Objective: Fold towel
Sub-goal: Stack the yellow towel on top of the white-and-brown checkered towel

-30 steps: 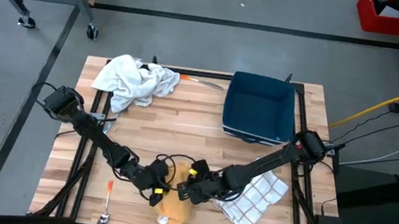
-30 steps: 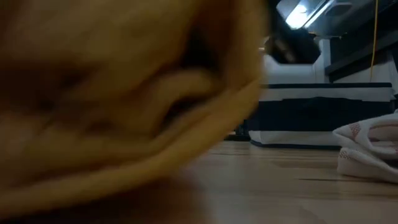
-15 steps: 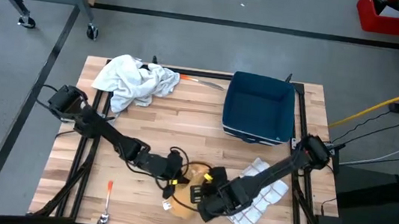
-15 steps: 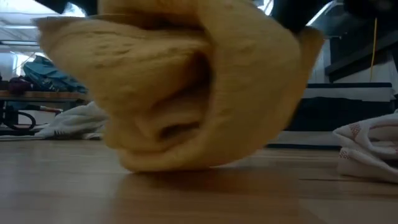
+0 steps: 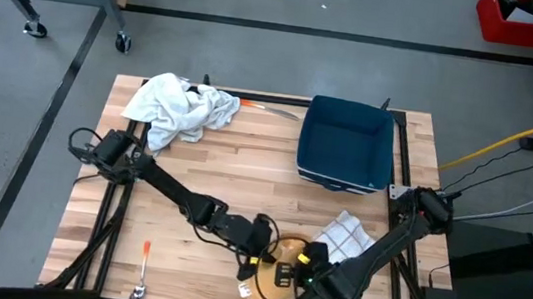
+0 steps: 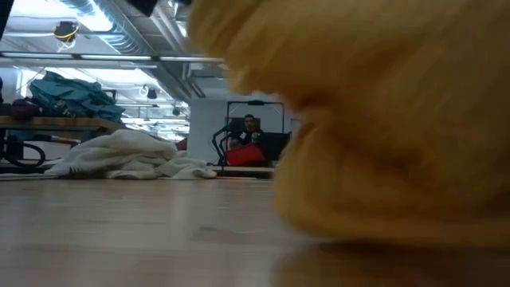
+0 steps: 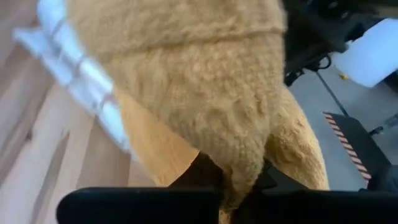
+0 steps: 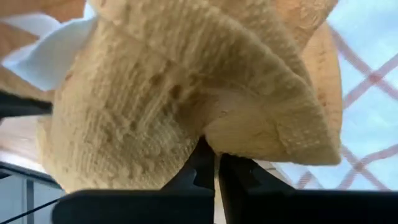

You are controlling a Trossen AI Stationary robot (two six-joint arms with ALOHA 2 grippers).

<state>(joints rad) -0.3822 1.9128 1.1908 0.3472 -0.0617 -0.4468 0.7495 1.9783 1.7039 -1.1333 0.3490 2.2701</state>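
The yellow towel (image 5: 289, 247) is bunched near the table's near edge, between both grippers. It fills the right of the low view (image 6: 382, 119), its underside close to the wood. My left gripper (image 5: 259, 258) reaches it from the table's left and is shut on it (image 7: 239, 183). My right gripper (image 5: 305, 281) comes from the right and is shut on it too (image 8: 215, 169). A folded white checked towel (image 5: 347, 235) lies on the table just right of them. My left gripper pinches a bunched fold of the yellow towel (image 7: 244, 163) between its two fingers. The cloth rises from the fingers in a thick lump; how many layers it has cannot be told. My right gripper pinches a folded edge of the yellow towel (image 8: 211, 134), several layers together. The cloth fans out beyond the fingertips.
A crumpled white towel (image 5: 181, 106) lies at the far left of the table, also in the low view (image 6: 127, 155). A dark blue bin (image 5: 348, 144) stands at the far right. An orange-handled tool (image 5: 146, 250) lies near the left near corner. A person (image 6: 251, 127) is far behind.
Both grippers have moved toward the table's right, the right one also a little toward its near edge, staying shut and carrying the yellow towel along. The bunched towel has shifted from the middle of the near edge to beside the checked towel. In the low view it has crossed from left to right.
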